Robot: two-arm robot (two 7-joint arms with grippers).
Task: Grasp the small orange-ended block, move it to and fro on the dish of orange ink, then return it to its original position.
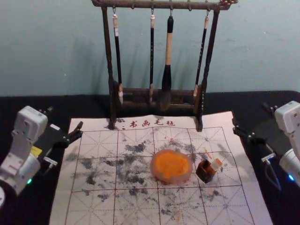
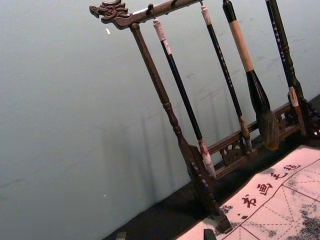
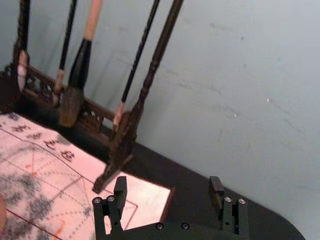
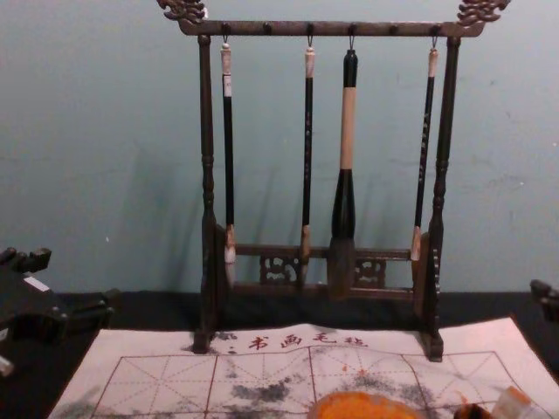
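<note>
In the head view, my left gripper (image 1: 64,118) stands open beside the mat's far left corner, and my right gripper (image 1: 250,116) is open by its far right corner. Open, empty fingers also show for the left gripper (image 2: 165,235) and right gripper (image 3: 167,185) in their wrist views. The round dish (image 1: 184,178) holds orange ink (image 1: 171,165) right of the mat's middle. Just right of it, a small pale block (image 1: 215,164) leans at a small dark brown holder (image 1: 205,173) with orange stains. The chest view shows the block (image 4: 511,404) at the lower right.
A dark wooden rack (image 1: 202,101) with several hanging brushes stands across the far edge of the gridded writing mat (image 1: 93,206). Behind it is a wall. The black table (image 1: 28,211) extends on both sides of the mat.
</note>
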